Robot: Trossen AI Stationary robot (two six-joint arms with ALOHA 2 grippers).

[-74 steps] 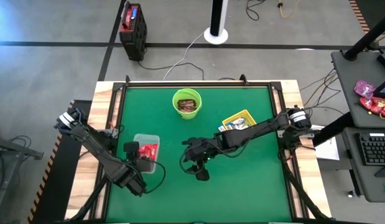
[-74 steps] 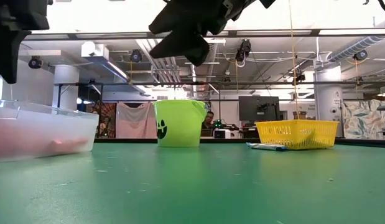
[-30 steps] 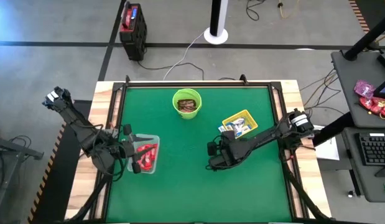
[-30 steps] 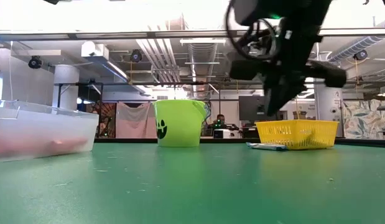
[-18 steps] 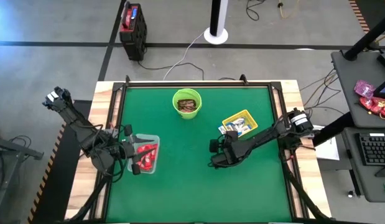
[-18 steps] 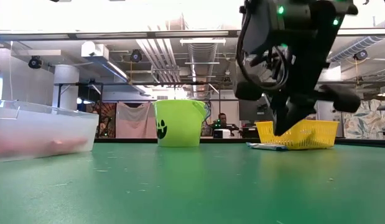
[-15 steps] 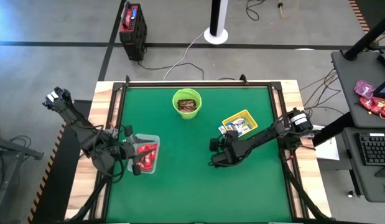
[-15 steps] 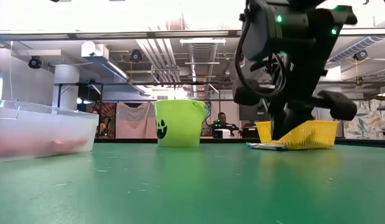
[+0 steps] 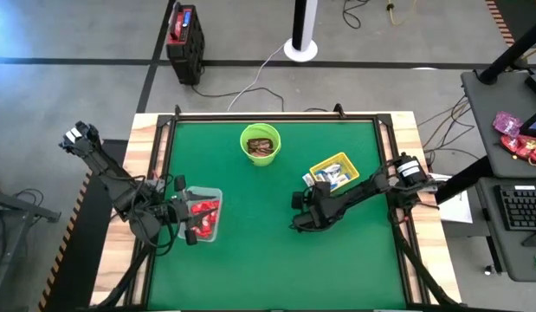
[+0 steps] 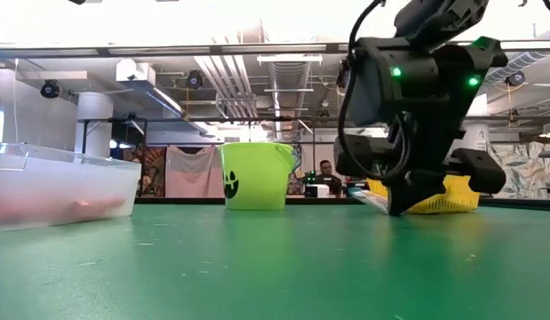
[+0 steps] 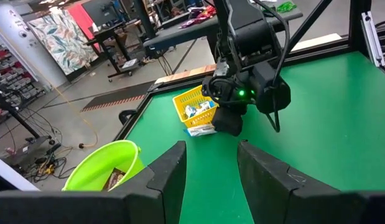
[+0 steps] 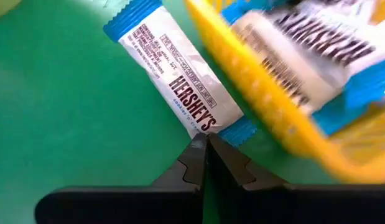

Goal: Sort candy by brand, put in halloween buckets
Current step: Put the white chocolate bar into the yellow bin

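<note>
One blue-and-white candy bar [image 12: 173,81] lies loose on the green table, beside the wall of the yellow tray [image 9: 335,169]. That tray holds more blue-and-white bars. My right gripper [image 12: 204,146] is shut and low at the table [image 10: 397,210], its tips at the loose bar's blue end. The lime-green bucket [image 9: 260,143] holds brown bars. The clear tub [image 9: 214,192] holds red bars [image 9: 203,209]. My left gripper [image 11: 211,155] hangs open above the tub, with nothing between its fingers. My right gripper's shut fingertips [image 12: 198,149] stand at the loose bar's blue crimped end [image 12: 237,132], the end next to the yellow tray. They come from above, pointing steeply down. The bar lies on the table. I cannot tell whether the tips touch the wrapper.
The table's raised black frame [image 9: 272,115] runs round the green mat. The bucket and the yellow tray stand in the far half, the clear tub about midway at the left. Bare mat [image 9: 276,269] stretches across most of the near half. Beyond the table the low view shows a workshop with a person [image 10: 325,169] far off.
My right gripper, now shut, has come down from well above the table to the mat beside the yellow tray, ending at the loose blue-and-white bar's end.
</note>
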